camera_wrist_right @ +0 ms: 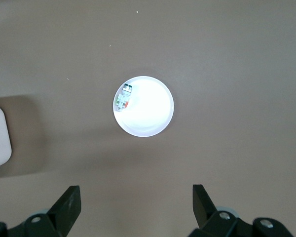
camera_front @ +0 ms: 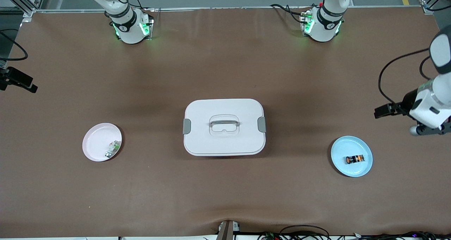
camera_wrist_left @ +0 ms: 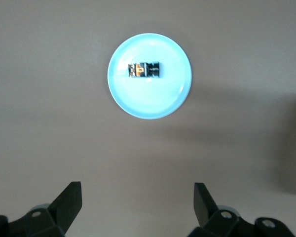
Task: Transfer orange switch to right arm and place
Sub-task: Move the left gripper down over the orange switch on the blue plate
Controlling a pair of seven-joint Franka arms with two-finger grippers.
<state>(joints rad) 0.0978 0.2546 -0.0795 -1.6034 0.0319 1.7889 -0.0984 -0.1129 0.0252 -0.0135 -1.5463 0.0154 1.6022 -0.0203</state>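
**Worktop** [camera_front: 225, 197]: brown mat filling the front-view frame. Entries run from the frame's lower part upward.

1. **Blue plate** [camera_front: 338, 149], lower part of the frame, toward the left arm's end. It holds the **orange switch** [camera_front: 354, 159], which lies flat on its side near the plate's middle. Nothing touches it. It is probably staged here so the left arm can take it first.
2. **Pink plate** [camera_front: 90, 141], slightly higher in the frame, toward the right arm's end. It holds a **green-and-white part** [camera_front: 112, 149] close to the rim. This part is not the task's thing.
3. **White box** [camera_front: 224, 127], centre of frame, lid on and handle folded flat. It stands between the two plates. It looks like the likely place for the handover or the final placing.
4. **Left gripper** [camera_wrist_left: 138, 190], hanging over bare worktop near the blue plate. Its fingers [camera_wrist_left: 71, 197] are spread wide and hold nothing. The plate sits centred ahead of them in the left wrist view, which suits a descent onto the switch.
5. **Right gripper** [camera_wrist_right: 136, 192], over bare worktop near the pink plate. Its fingers are likewise spread and empty. This arm waits.
6. **Arm bases**, top of frame, green lights lit.

Judged stage: the pickup has not yet begun.
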